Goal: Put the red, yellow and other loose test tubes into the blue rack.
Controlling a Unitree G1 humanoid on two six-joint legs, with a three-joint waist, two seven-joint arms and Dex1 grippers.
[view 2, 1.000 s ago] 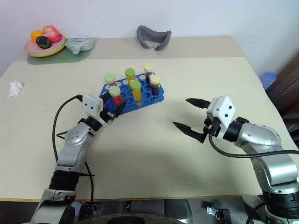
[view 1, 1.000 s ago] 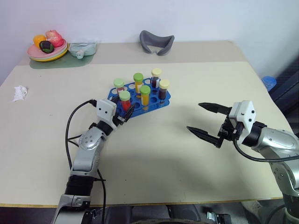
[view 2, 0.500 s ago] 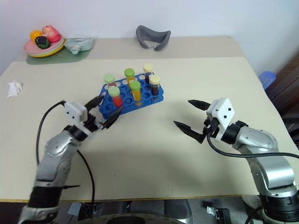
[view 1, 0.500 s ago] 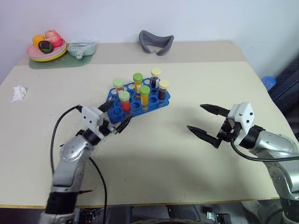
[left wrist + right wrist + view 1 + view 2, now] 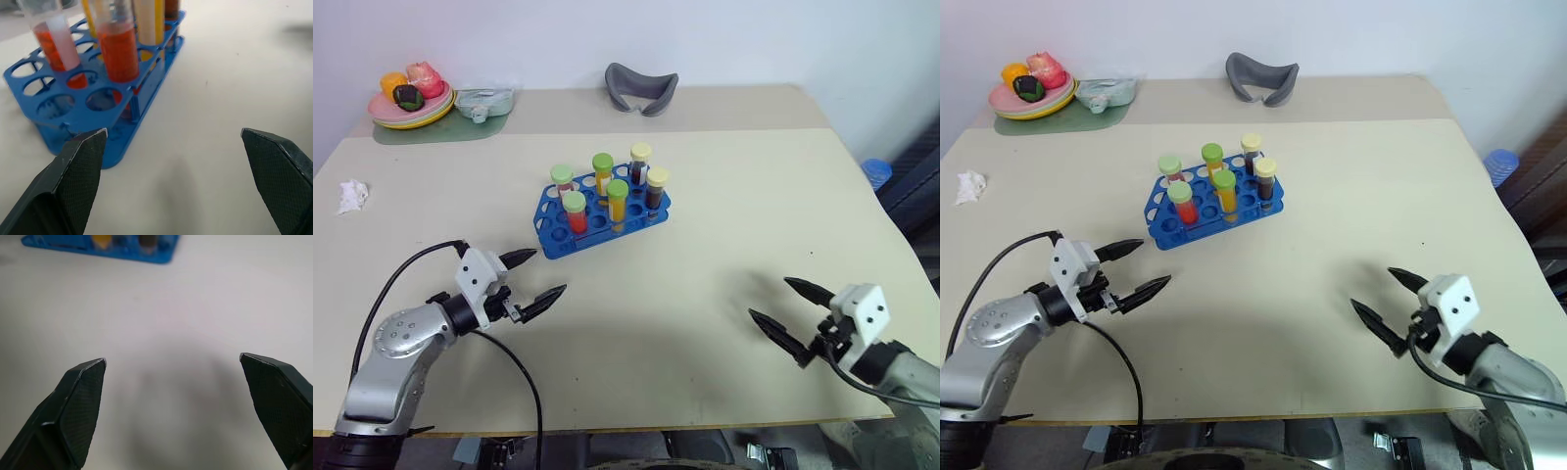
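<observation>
Blue rack (image 5: 603,210) sits mid-worktop (image 5: 705,196), a bit toward the far edge, skewed to the edges. Six capped tubes stand upright in its holes: two red tubes (image 5: 574,212) at the rack's left end, two orange-yellow tubes (image 5: 617,201) in the middle, two dark-brown tubes (image 5: 655,190) at its right end. No loose tube lying on the worktop.

My left gripper (image 5: 534,280) is fingers wide apart, holding nothing, over the worktop toward the near-left side, near the rack's near-left corner but not touching it. My right gripper (image 5: 790,317) is also spread wide, empty, near the near-right corner, well apart from the rack.

Far-left corner: plate of fruit (image 5: 411,98) with a clear container (image 5: 485,101) beside it. Grey curved thing (image 5: 641,88) at the far edge. Crumpled white tissue (image 5: 353,195) by the left edge.
</observation>
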